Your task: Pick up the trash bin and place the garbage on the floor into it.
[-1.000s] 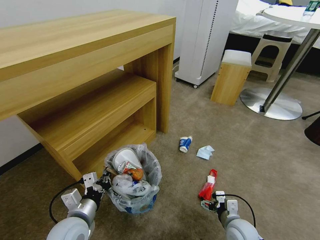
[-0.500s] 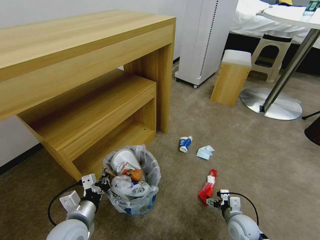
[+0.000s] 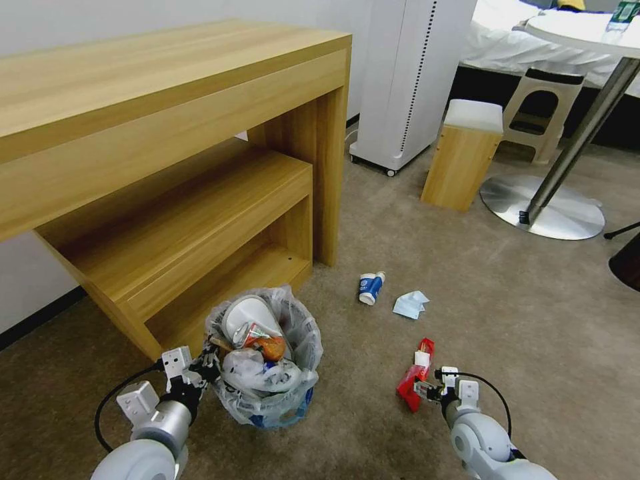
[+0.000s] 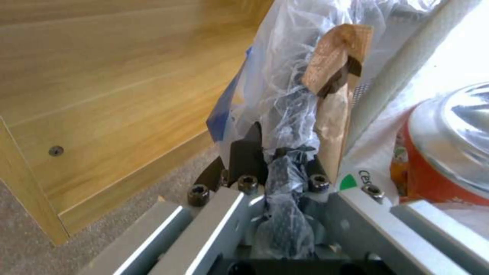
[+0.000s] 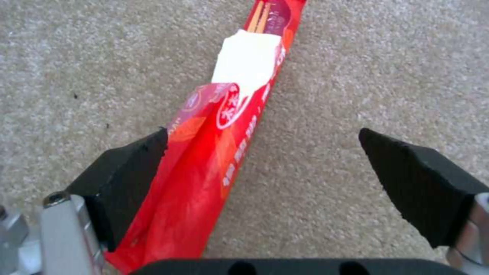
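Glossy red wrapper [image 5: 214, 164] on rough short-pile carpet [image 5: 357, 68]; crinkly clear plastic-lined trash bin [image 3: 293, 393].

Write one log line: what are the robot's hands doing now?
left gripper: shut on trash bin rim | right gripper: open around red wrapper | floor

The trash bin [image 3: 267, 360] stands on the floor [image 3: 520, 313] in front of the table [image 3: 167, 153], at the robot's left, with the left claw [image 3: 203, 365] at its rim, clamped on the bag's edge. To its right lies the wrapper [image 3: 415, 375], with the right claw [image 3: 427, 393] at its near end, fingers spread to either side. Farther ahead, the cup [image 3: 371, 287] lies just left of the tissue [image 3: 409, 304]. Beyond them a stool [image 3: 462, 153] stands on the floor.
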